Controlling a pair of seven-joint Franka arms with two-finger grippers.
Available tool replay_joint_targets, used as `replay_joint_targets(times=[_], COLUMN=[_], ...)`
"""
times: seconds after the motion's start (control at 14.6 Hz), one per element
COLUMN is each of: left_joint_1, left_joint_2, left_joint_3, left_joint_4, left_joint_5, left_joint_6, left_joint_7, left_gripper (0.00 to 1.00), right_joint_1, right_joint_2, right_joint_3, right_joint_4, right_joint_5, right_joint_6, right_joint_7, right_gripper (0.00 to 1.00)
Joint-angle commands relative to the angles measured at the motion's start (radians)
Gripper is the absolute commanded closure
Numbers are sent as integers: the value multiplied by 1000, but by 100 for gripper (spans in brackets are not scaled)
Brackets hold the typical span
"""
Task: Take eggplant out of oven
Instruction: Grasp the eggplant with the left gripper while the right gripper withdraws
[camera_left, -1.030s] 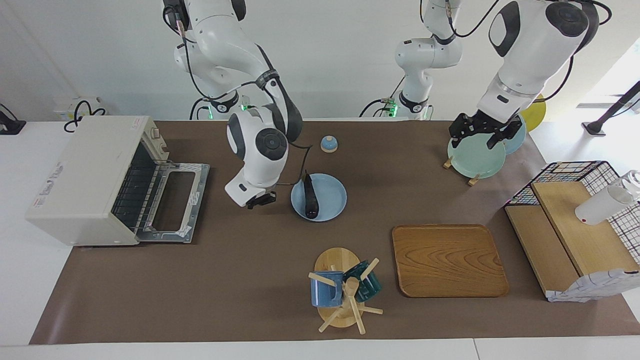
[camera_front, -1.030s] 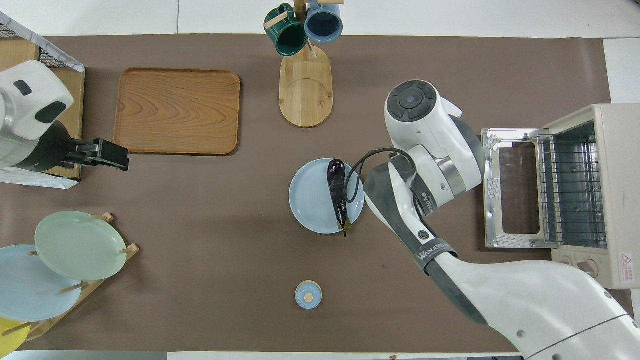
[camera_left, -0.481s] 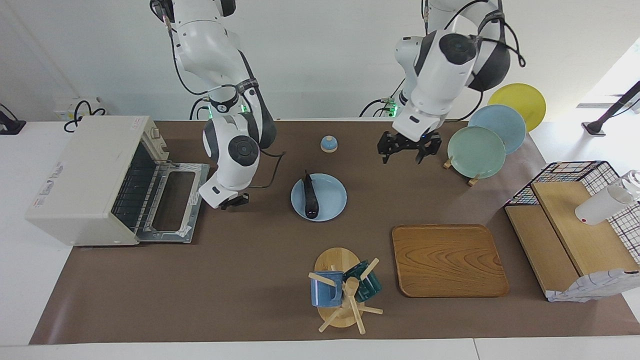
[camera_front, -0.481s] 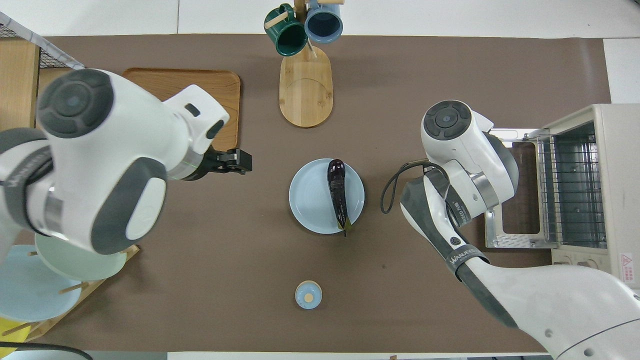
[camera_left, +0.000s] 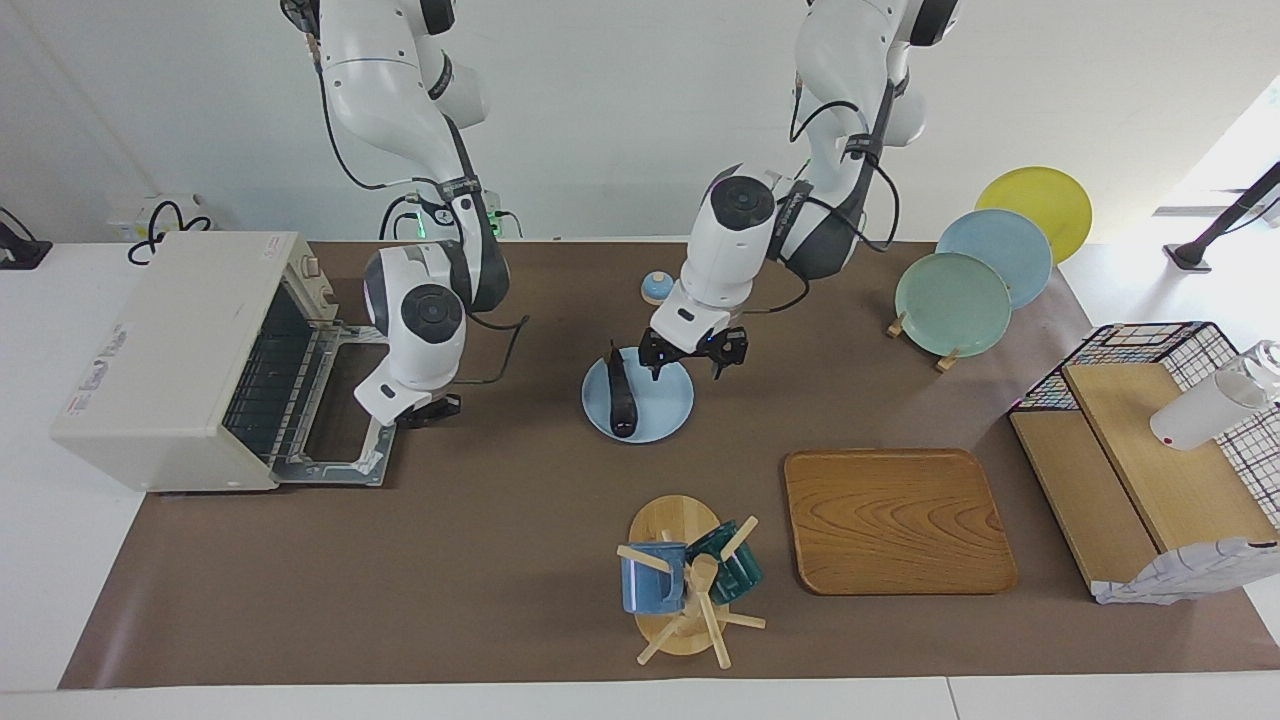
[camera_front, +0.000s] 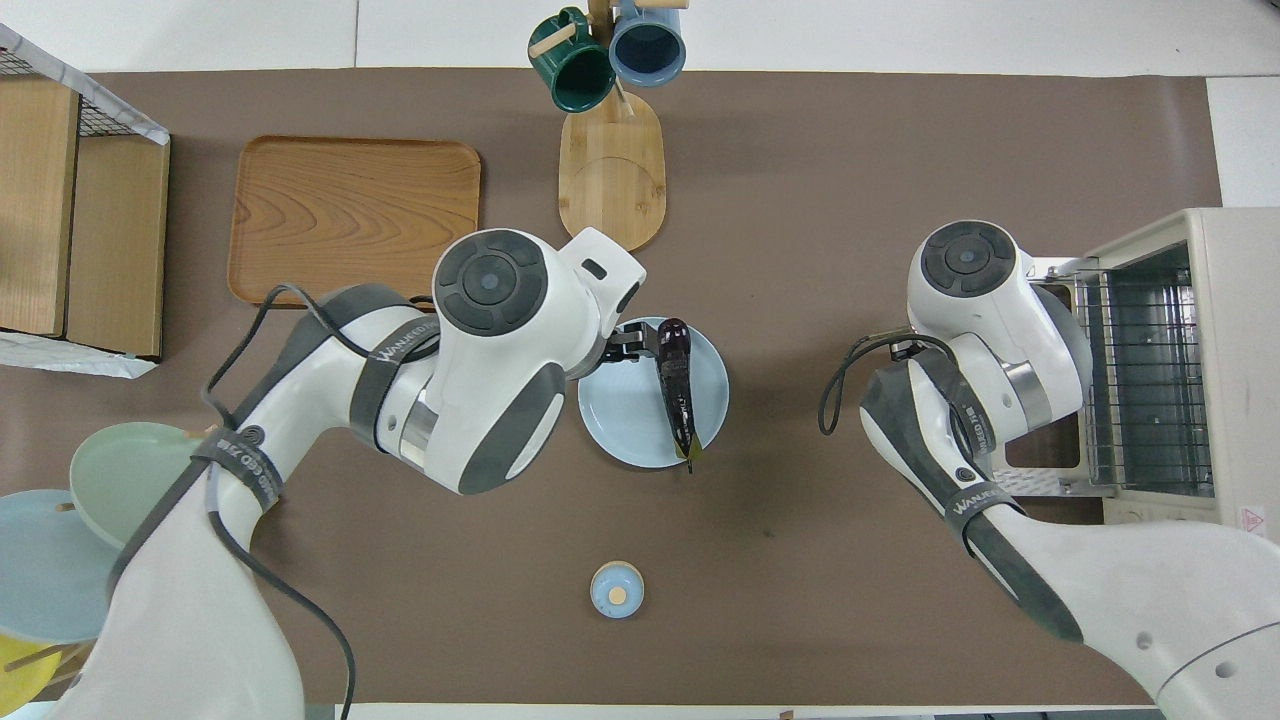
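Note:
The eggplant (camera_left: 620, 396) lies on a light blue plate (camera_left: 665, 412) in the middle of the table, outside the oven; it also shows in the overhead view (camera_front: 677, 385). The cream-white oven (camera_left: 165, 345) stands at the right arm's end with its door (camera_left: 345, 405) folded down and its rack bare. My left gripper (camera_left: 685, 366) is open and hovers just over the plate, beside the eggplant. My right gripper (camera_left: 430, 408) hangs low by the edge of the oven door and holds nothing that I can see. In the overhead view it is hidden under its own arm.
A small blue bell (camera_left: 656, 288) sits nearer to the robots than the plate. A mug rack (camera_left: 685, 580) and a wooden tray (camera_left: 897, 520) lie farther out. A plate rack (camera_left: 955, 300) and a wire basket with wooden shelves (camera_left: 1150, 450) stand at the left arm's end.
My left arm has swung from the plate rack to over the plate with the eggplant. My right arm has drawn away from the plate toward the oven door. The eggplant has not moved.

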Motion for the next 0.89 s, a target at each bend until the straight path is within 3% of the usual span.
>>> replay_joint_targets(times=[0.0,0.48,0.82], left_joint_1=[-56,-109,-122], left_joint_2=[56,110,111], left_joint_3=[18,18,19], left_joint_4=[18,7,-40], left_joint_5=[-13,-13,-13], left_joint_6=[82,168,223], left_joint_7=[-31,-60,-63], left_gripper=[0,0,4], right_joint_1=[-5,-6,-114], right_joint_2=[-38,-69,-196], right_joint_3=[9,9,14], right_joint_4=[-35,-22,-9], right_joint_5=[-25,-100,-80], right_joint_6=[-33,-105,-156], right_joint_7=[-15,-79,-274], right_gripper=[100,100,100])
